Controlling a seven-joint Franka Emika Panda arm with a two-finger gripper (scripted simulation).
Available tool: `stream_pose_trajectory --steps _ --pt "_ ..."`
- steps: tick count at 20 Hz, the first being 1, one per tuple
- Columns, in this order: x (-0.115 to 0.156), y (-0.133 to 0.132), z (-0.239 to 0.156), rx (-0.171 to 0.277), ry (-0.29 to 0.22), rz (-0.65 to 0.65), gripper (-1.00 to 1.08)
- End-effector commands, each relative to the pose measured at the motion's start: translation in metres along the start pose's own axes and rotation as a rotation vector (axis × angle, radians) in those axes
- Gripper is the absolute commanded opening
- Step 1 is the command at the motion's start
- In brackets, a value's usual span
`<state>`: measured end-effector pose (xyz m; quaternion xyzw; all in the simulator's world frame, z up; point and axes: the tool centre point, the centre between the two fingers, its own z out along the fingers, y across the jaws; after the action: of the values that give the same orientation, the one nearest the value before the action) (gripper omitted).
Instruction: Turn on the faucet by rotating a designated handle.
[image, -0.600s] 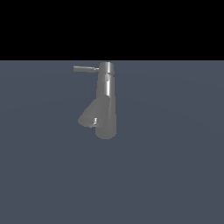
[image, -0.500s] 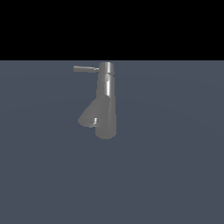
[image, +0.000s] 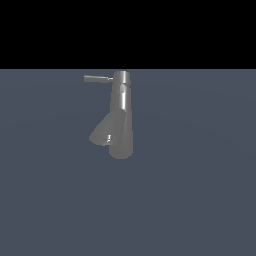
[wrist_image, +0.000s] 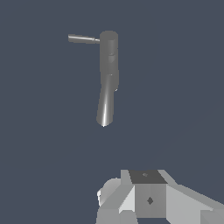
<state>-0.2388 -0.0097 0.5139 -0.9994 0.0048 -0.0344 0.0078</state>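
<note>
**A:** Item one, what do I log?

**B:** The faucet (image: 121, 117): grey, shiny metal, a tall tapered cylinder standing on the flat dark slate-blue floor (image: 200, 190). In the exterior view I see it a little towards the exterior view's left of centre, its top cap reaching the line where the floor meets the black background (image: 128, 30). A wider conical spout (image: 102, 132) branches off low on the body, towards the exterior view's left.

**A:** Item two?

**B:** The handle (image: 97, 78): a thin short grey rod, much slimmer than the body, sticking sideways from the top cap towards the exterior view's left, roughly level.

**A:** And the wrist camera?

**B:** I see the faucet (wrist_image: 108, 65) side-on along its length, the handle (wrist_image: 82, 39) jutting from the cap, and the spout (wrist_image: 105, 109) catching a bright streak.

**A:** Item three, the gripper?

**B:** Only a pale grey blocky part of the gripper (wrist_image: 148, 199) shows at the wrist picture's edge, well apart from the faucet. Its fingertips are in frame, but I cannot tell whether they are apart or together. The arm does not appear in the exterior view.
</note>
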Motion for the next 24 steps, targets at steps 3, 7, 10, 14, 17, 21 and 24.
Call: stream_pose_trajectory --steps 3,7,10,14,17,21,24 --pt "0.001 0.0 0.0 0.001 0.0 0.002 -1.0" --pt "0.006 -0.001 0.001 0.005 -0.002 0.024 -1.0" --pt "0.013 -0.002 0.002 0.01 -0.005 0.052 -1.0" --pt "0.026 -0.005 0.005 0.018 -0.01 0.104 -1.0" --pt "0.039 -0.007 0.009 0.025 -0.016 0.155 -1.0" --pt "0.059 -0.012 0.015 0.036 -0.026 0.24 -1.0" --pt "0.076 -0.016 0.022 0.043 -0.035 0.31 -1.0"
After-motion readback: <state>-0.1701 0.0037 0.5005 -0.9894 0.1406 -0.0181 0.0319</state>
